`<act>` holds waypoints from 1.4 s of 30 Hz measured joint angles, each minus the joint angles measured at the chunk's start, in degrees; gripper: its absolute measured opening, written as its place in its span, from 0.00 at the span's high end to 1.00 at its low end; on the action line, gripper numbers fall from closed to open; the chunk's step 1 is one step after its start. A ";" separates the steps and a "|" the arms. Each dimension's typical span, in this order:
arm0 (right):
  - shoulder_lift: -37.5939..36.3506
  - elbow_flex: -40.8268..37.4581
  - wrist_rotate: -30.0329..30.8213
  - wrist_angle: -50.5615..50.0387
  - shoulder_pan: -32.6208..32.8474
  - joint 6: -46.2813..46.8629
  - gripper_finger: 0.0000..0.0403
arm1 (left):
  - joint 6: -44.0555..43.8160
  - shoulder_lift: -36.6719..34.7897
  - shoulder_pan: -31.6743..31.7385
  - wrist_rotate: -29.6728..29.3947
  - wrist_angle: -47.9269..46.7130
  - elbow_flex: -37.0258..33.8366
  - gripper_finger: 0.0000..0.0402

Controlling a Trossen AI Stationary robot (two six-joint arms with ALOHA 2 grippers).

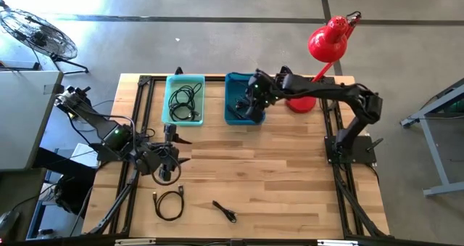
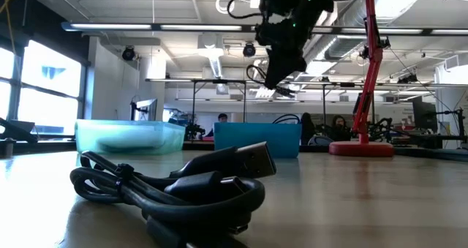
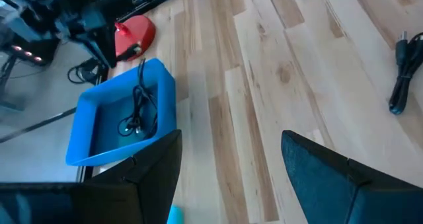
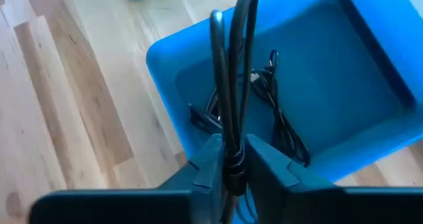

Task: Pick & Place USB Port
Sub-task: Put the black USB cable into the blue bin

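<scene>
My right gripper (image 4: pixel 232 163) is shut on a black USB cable bundle (image 4: pixel 231 65) over the blue bin (image 1: pixel 233 114), which holds another black cable (image 4: pixel 281 128). In the low view the right gripper (image 2: pixel 281 61) hangs above the blue bin (image 2: pixel 256 140). My left gripper (image 1: pixel 177 147) is open above the bare wood left of the table's centre, in front of the teal bin (image 1: pixel 183 99), which holds several cables. A coiled black cable (image 1: pixel 169 203) lies flat near the table's near edge, and a short black cable (image 1: pixel 225 211) lies to its right. My right gripper pinches the black cable bundle between its two fingers at a bunched part (image 4: pixel 232 145), where several strands run side by side. The fingers come from above, slanting down. The cable is lifted clear over the blue bin, and its end (image 2: pixel 274 91) shows below the gripper.
A red desk lamp (image 1: pixel 326 43) stands on its base (image 1: pixel 300 103) at the table's far right, beside the blue bin. The two bins sit side by side at the far edge. Bare wood spans the table's middle and right (image 1: pixel 290 173).
</scene>
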 joint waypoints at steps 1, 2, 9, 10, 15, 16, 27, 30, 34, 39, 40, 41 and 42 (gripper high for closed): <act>0.68 0.00 -0.41 0.39 -0.53 -0.58 0.84 | 0.01 0.00 0.00 0.02 0.04 0.00 0.37; 1.39 0.00 -1.02 0.74 -0.92 -1.15 0.81 | 0.00 0.00 0.00 0.04 0.00 0.00 0.37; 3.86 0.00 -1.00 6.81 -1.65 -3.45 0.69 | -0.39 0.00 0.00 0.26 -0.04 0.01 0.37; 3.92 0.00 -0.94 8.21 -1.48 -4.50 0.68 | -0.43 0.00 0.00 0.59 -0.02 0.02 0.37; 2.24 0.05 -2.24 16.59 0.55 -6.07 0.59 | -0.63 0.00 0.00 2.01 -0.17 0.02 0.37; 1.58 0.44 -3.16 17.32 1.03 -6.02 0.57 | -0.63 0.00 0.00 2.01 -0.33 0.02 0.37; -3.28 5.31 -14.48 16.05 15.64 -6.61 0.50 | -15.74 -0.81 0.00 21.19 -12.35 0.15 0.37; -2.56 5.27 -12.62 14.99 22.24 -7.84 0.50 | -17.41 -0.69 -0.01 25.49 -14.20 0.15 0.37; -2.46 5.27 -5.99 14.36 28.55 -4.66 0.50 | -17.25 -0.46 -0.02 26.21 -14.06 0.15 0.37; -2.23 5.27 -0.09 17.68 34.41 4.36 0.50 | -16.79 0.13 -0.02 26.02 -14.11 0.11 0.37; -1.76 5.27 0.83 19.01 35.60 5.16 0.50 | -16.70 0.29 -0.02 26.05 -14.05 0.11 0.37; -1.48 5.27 1.99 20.26 36.79 5.86 0.50 | -16.70 0.40 -0.02 26.03 -14.08 0.11 0.37; -0.90 5.27 2.86 21.18 37.84 6.42 0.50 | -16.73 0.50 -0.02 26.03 -14.09 0.09 0.37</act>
